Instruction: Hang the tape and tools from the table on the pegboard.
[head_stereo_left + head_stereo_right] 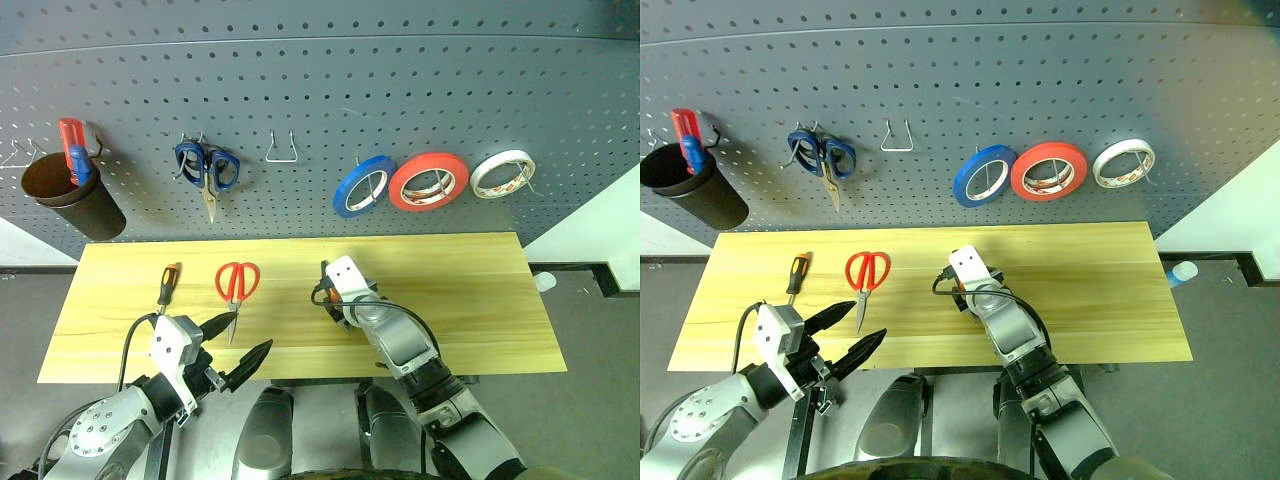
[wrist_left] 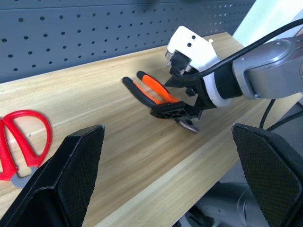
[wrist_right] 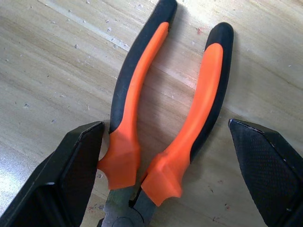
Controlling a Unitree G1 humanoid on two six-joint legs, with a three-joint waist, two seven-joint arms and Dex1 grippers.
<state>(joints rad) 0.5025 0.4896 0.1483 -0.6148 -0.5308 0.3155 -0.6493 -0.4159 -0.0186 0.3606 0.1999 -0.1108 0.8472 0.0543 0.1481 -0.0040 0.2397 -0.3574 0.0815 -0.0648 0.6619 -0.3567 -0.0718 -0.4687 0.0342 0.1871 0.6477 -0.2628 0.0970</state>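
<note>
I have the right gripper (image 2: 189,106) at centre frame in the head views, fingers spread wide to either side of the pliers (image 3: 161,118) near their hinge, holding nothing yet. The pliers lie flat on the table (image 1: 480,300), handles splayed. Risk: closing here may catch only one handle or pinch at the joint, letting the tool pivot or slip on the lift. The left gripper (image 1: 238,345), lower left, is wide open and empty. The red scissors (image 1: 237,283) lie left of centre. The red tape (image 1: 429,181) already hangs on the pegboard (image 1: 320,100), upper right.
</note>
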